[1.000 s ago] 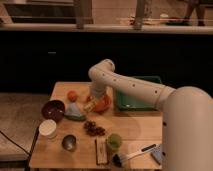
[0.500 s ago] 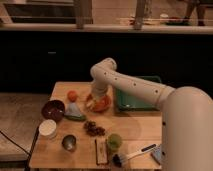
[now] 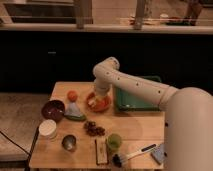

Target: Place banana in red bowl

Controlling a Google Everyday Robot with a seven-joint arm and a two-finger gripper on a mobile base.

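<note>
The red bowl (image 3: 100, 103) sits on the wooden table, left of the green tray. My gripper (image 3: 97, 97) hangs straight down over the bowl, at its rim or just inside it. A small pale yellow shape under the gripper, in the left part of the bowl, looks like the banana (image 3: 92, 103). The gripper hides most of it, and I cannot tell whether it is held or lying in the bowl.
A green tray (image 3: 138, 99) lies right of the bowl. A round orange fruit (image 3: 72, 95), a maroon bowl (image 3: 53, 109) and a bluish cone-shaped thing (image 3: 75, 113) lie to the left. A white cup (image 3: 48, 128), metal cup (image 3: 69, 142), dark cluster (image 3: 93, 129), green cup (image 3: 114, 142) and brush (image 3: 133, 153) stand nearer the front.
The arm's elbow has shifted slightly right and up. The gripper stays over the red bowl.
</note>
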